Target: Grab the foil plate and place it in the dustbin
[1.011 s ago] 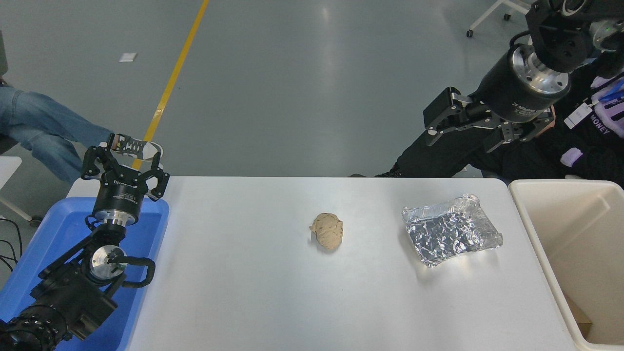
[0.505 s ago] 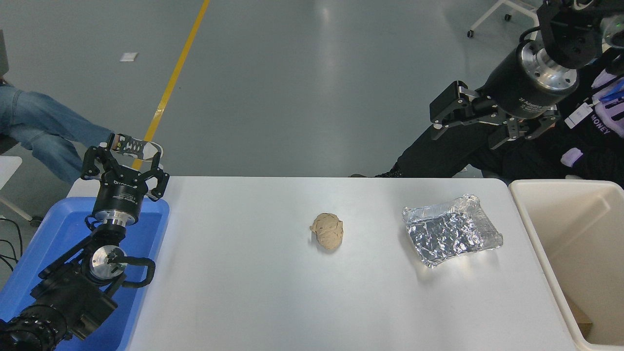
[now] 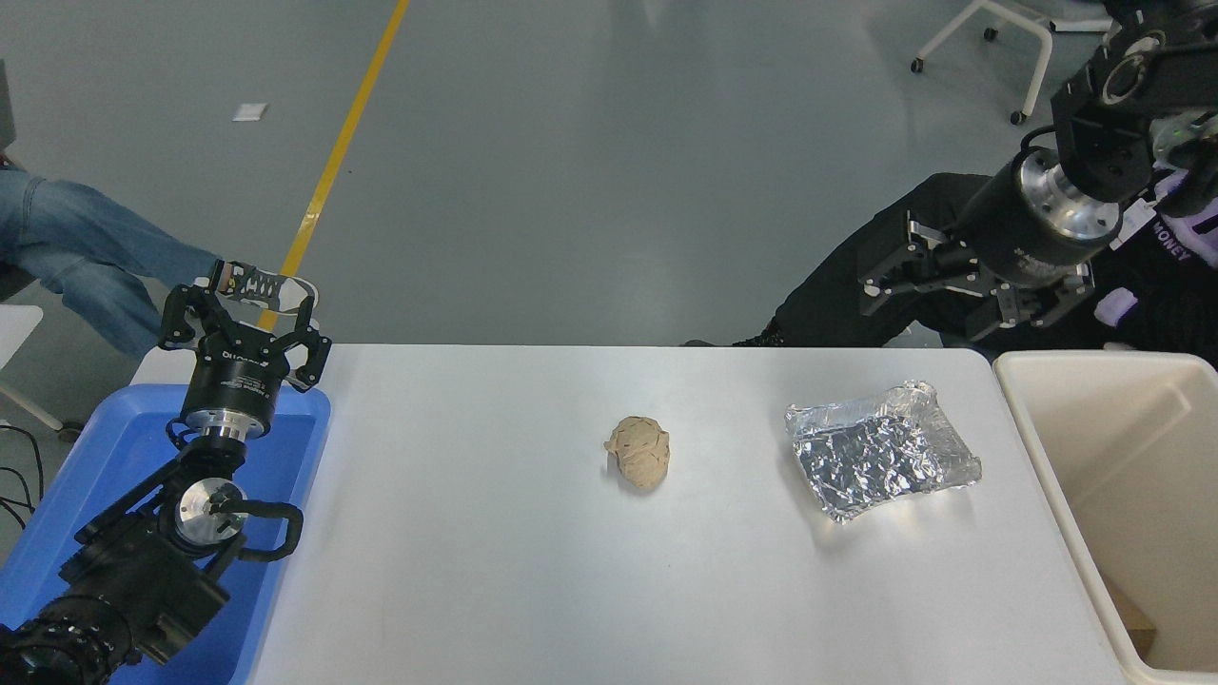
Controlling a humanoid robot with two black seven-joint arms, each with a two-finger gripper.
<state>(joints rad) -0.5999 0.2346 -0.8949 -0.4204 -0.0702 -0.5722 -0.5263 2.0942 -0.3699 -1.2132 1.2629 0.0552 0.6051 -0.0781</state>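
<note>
Right gripper (image 3: 942, 293): fingers spread, holding nothing; over the past second it is drifting right and lower, beyond the table's far right corner, in front of a seated person (image 3: 1156, 285).
Foil plate (image 3: 880, 461): lying unmoved on the white table (image 3: 476, 571), near the right edge, well apart from the gripper.
Dustbin (image 3: 1056, 476): standing against the table's right edge.
Tan lump (image 3: 638, 450): sitting mid-table.
Left gripper (image 3: 243, 319): open, parked over the blue bin (image 3: 114, 447) at the far left corner.
Status: approach only beginning; no grasp yet.
</note>
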